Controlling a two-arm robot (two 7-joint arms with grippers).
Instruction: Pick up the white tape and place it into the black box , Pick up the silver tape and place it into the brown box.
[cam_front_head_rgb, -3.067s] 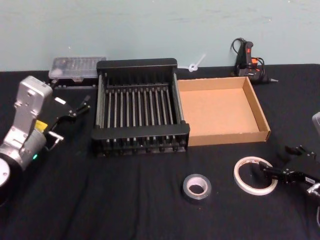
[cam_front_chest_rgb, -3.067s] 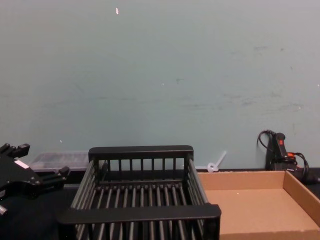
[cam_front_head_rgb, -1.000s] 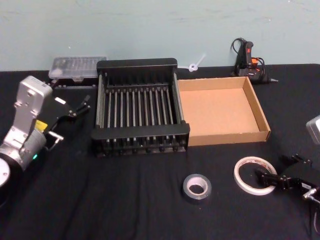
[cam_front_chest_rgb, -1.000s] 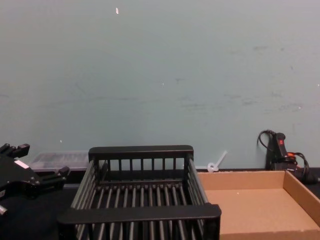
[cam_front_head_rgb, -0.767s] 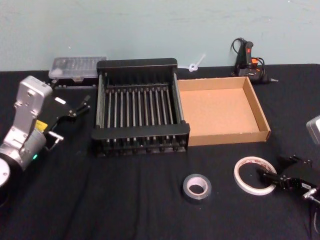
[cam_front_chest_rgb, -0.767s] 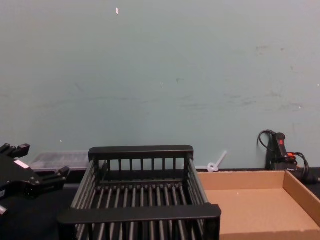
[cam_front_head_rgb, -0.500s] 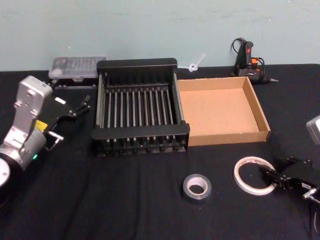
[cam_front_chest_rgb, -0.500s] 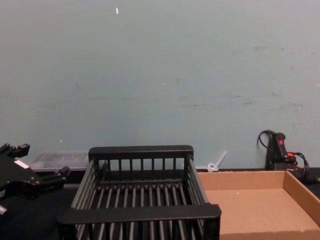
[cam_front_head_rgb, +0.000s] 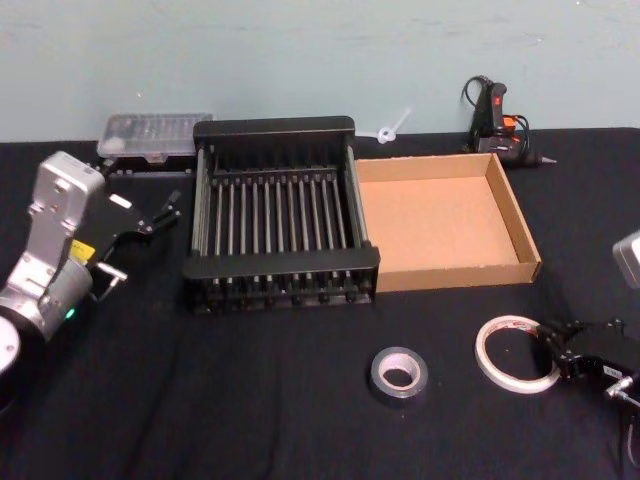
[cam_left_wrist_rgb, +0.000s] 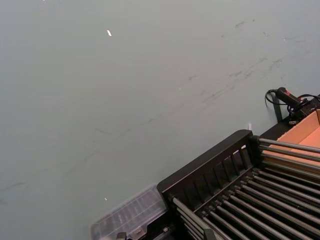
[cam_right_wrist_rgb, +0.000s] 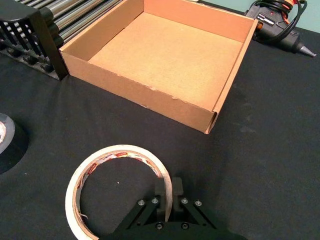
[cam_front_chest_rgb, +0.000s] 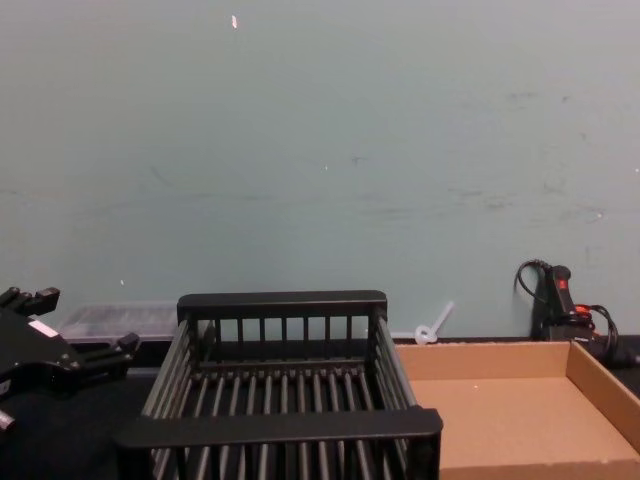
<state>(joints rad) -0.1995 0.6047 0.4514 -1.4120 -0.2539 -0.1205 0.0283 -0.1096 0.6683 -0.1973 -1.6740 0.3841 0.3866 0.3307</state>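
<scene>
At near right, the right gripper (cam_right_wrist_rgb: 168, 196) is pinching the white tape (cam_right_wrist_rgb: 118, 189) by its thin wall; that hold risks slipping during lifting.

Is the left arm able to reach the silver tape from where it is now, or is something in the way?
Probably yes. The left gripper is parked beside the black box, and the silver tape lies on open cloth in front of that box, so nothing blocks the way. Whether the arm stretches that far is uncertain.

red print on white tape (cam_right_wrist_rgb: 117, 190), illegible
</scene>
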